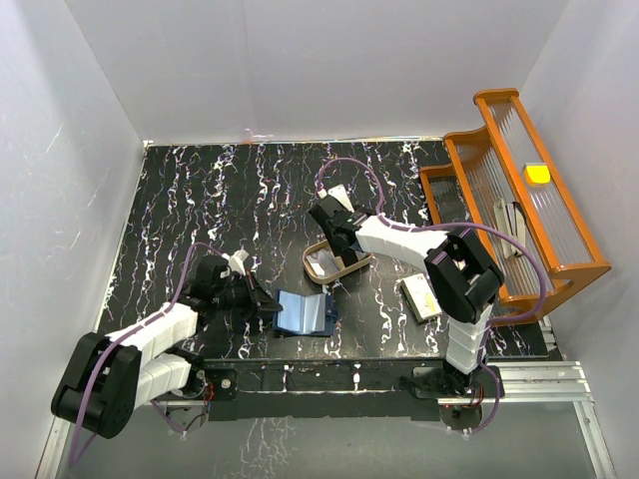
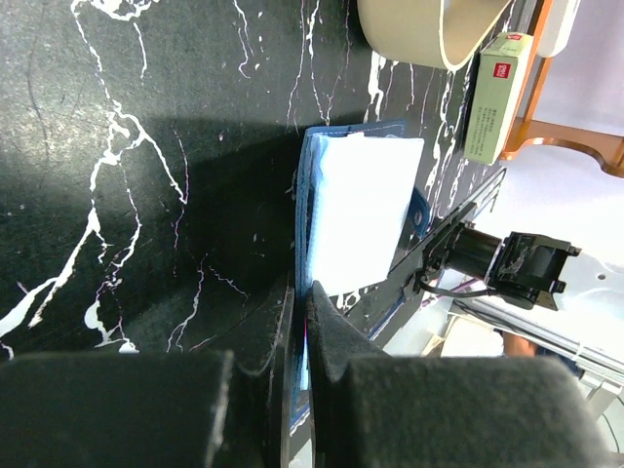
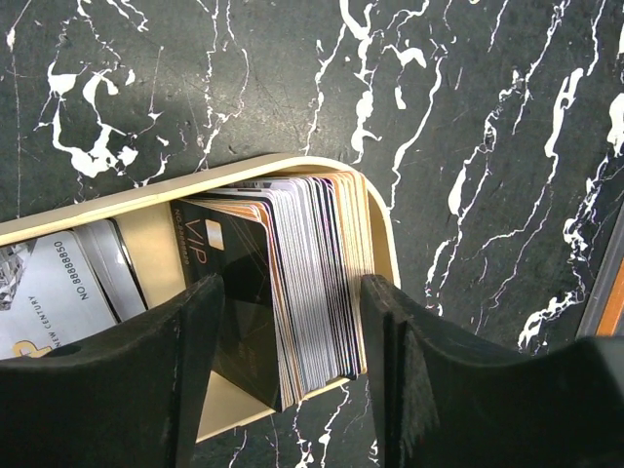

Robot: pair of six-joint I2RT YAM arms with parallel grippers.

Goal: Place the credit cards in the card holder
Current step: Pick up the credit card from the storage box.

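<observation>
**Top view.** The card holder (image 1: 305, 311) lies open on the counter (image 1: 200, 200), near its front edge. The left fingers (image 1: 262, 296) are at its left flap. The right fingers (image 1: 339, 239) reach down into the tan tray (image 1: 306, 257), well apart from the holder.

**Left wrist view.** The left fingers (image 2: 341, 351) are pressed together, pinching the edge of the card holder (image 2: 310, 195). A pale panel faces the camera; whether it is lining or a card cannot be told. This grip appears enough to steady the holder.

**Right wrist view.** The credit cards (image 3: 312, 283) stand on edge as a packed stack at the end of the tray (image 3: 380, 229), with others lying flat beside them. The right fingers (image 3: 195, 380) are spread, one on each side of the stack. Contact with the outer cards cannot be confirmed.

**Step in hand:** taking cards from the tray.

**Recommendation:**
- Close squarely on the card faces.
- Take fewer cards than the full stack, which likely exceeds the holder's pocket.
- Lift straight up to clear the rim.
</observation>
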